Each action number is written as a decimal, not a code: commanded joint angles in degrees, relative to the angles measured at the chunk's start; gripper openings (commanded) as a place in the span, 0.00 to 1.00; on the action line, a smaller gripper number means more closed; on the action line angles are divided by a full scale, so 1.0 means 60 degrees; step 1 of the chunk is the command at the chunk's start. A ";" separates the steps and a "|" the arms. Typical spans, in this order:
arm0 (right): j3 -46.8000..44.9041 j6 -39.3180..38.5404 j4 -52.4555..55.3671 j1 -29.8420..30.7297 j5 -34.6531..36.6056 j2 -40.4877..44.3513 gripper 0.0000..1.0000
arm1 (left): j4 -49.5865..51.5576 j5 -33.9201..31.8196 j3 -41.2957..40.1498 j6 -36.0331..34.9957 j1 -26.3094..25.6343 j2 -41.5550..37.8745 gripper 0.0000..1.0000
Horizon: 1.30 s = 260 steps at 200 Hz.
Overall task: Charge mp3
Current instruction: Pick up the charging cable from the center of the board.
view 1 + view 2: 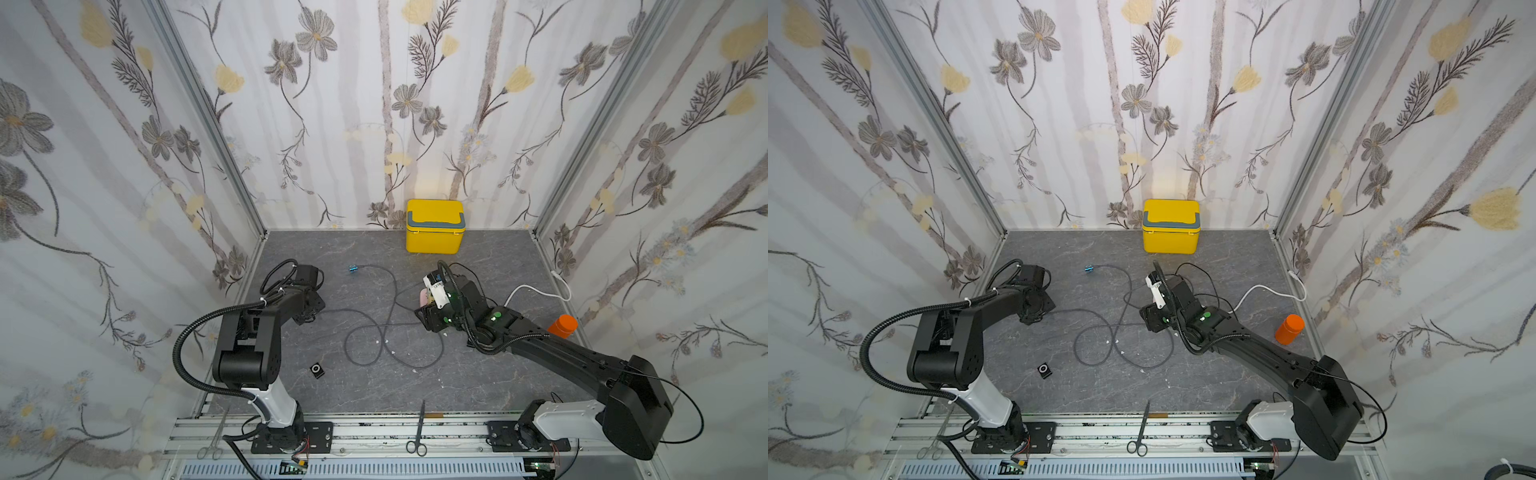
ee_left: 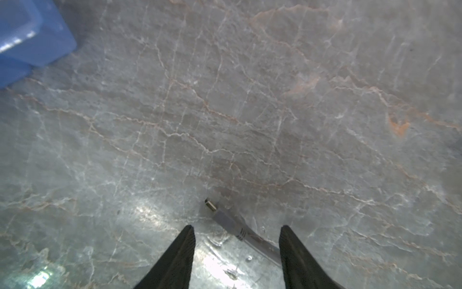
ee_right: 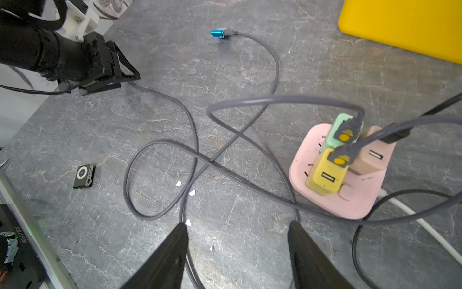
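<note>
My view of the tabletop (image 1: 478,374): the mp3 (image 3: 84,176) lies flat and alone near the front-left corner, close to the left arm's base. It is a small black slab, nearly square, with a round silver control wheel on its face and a silvery strip along one edge. Nothing touches it, and no cable (image 3: 125,180) is plugged into it. Both top views show it as a dark chip with a pale ring.

My left gripper (image 2: 237,230) sits low by the left edge, well apart from the mp3. Its fingers stand moderately apart on either side of a grey plug (image 2: 225,221), whose small metal tip points away from the wrist. The plug rests on the stone-patterned surface, and I see no finger pressing on it. Its cable runs back past one finger.

That grey cable sprawls in loose loops over the middle of the tabletop to a pink strip (image 3: 337,195), right of centre under my right arm. Green, yellow and pale pink chargers stand in the strip. Two grey connectors with yellow dots are pushed into the green and yellow ones.

A second cable ends in a blue player (image 3: 218,33), already plugged in, toward the rear.

My right gripper (image 3: 237,225) hangs above the loops just beside the strip, fingers fairly wide and holding nothing.

A yellow box (image 1: 434,226) stands against the rear edge. An orange bottle (image 1: 562,326) stands at the right edge.
</note>
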<state>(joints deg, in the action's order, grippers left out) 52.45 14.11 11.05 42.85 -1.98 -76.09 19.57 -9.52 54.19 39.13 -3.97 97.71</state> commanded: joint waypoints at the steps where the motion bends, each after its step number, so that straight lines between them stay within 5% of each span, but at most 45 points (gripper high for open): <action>1: 0.0186 -0.0565 -0.0368 0.0019 -0.0069 -0.0158 0.63 | 0.0182 -0.0339 -0.0009 0.0412 0.0001 0.0120 0.50; 56: 0.0456 -0.1066 -0.0538 -0.0005 -0.0230 -0.0325 0.63 | 0.0470 -0.0374 0.0048 0.0736 0.0002 0.0734 0.38; 124: 0.0303 -0.1427 -0.1358 0.0092 -0.1050 -0.0399 0.62 | -0.0269 0.0867 -0.0708 0.0729 -0.0014 -0.0172 0.00; 214: 0.0641 -0.2690 -0.3417 0.1400 -0.2172 -0.0951 0.62 | 0.0707 0.2281 -0.0913 0.0237 -0.1140 -0.4892 0.00; 260: 0.1393 -0.3408 -0.3809 0.2103 -0.1886 -0.1908 0.64 | 0.1278 0.2534 -0.1128 0.0610 -0.1917 -0.6255 0.00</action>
<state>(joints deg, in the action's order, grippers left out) 59.16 -2.39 -7.51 53.71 -13.19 -85.32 24.10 4.40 47.92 41.45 -13.61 62.59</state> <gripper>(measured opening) 0.637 0.086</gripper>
